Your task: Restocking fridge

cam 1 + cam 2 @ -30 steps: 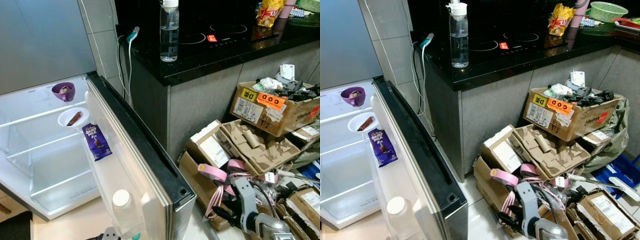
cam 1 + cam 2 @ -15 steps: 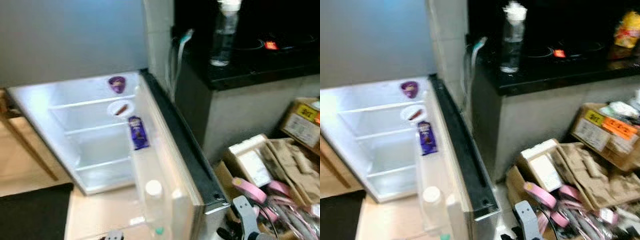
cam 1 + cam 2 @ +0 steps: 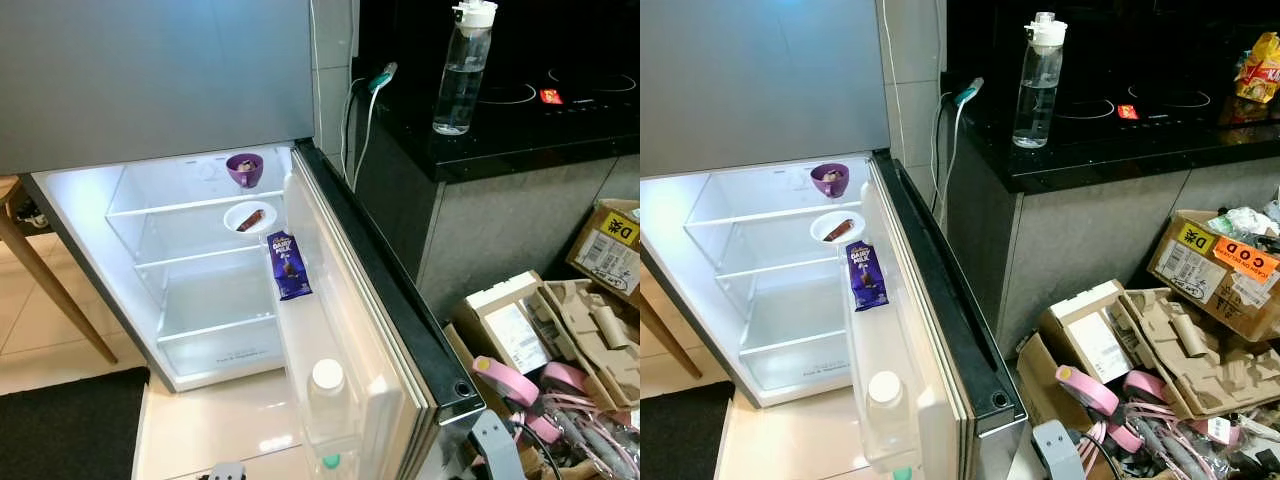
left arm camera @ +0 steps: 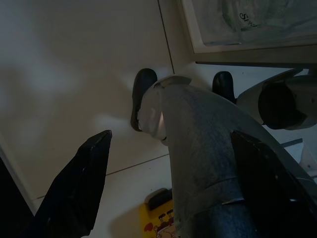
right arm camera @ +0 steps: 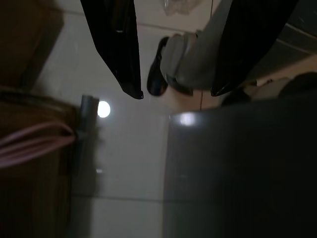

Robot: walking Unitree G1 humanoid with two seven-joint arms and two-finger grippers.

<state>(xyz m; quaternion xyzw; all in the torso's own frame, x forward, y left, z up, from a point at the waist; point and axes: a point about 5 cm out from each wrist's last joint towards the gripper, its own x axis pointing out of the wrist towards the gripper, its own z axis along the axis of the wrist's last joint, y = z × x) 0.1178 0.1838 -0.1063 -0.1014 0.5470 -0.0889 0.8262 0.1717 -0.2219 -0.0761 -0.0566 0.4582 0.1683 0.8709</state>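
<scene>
Nothing moved; fridge [image 3: 200, 290] open, near-empty.

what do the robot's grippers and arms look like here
Each gripper has two long, flat black fingers that taper to blunt tips: the left gripper in the left wrist view, the right gripper in the right wrist view. The right arm is a boxy silver-grey casing at the bottom of the right eye view. No markings or cables are visible on it.

Near-empty fridge shelves [image 3: 205, 320] — boxes [image 3: 1110, 340] rightward
</scene>
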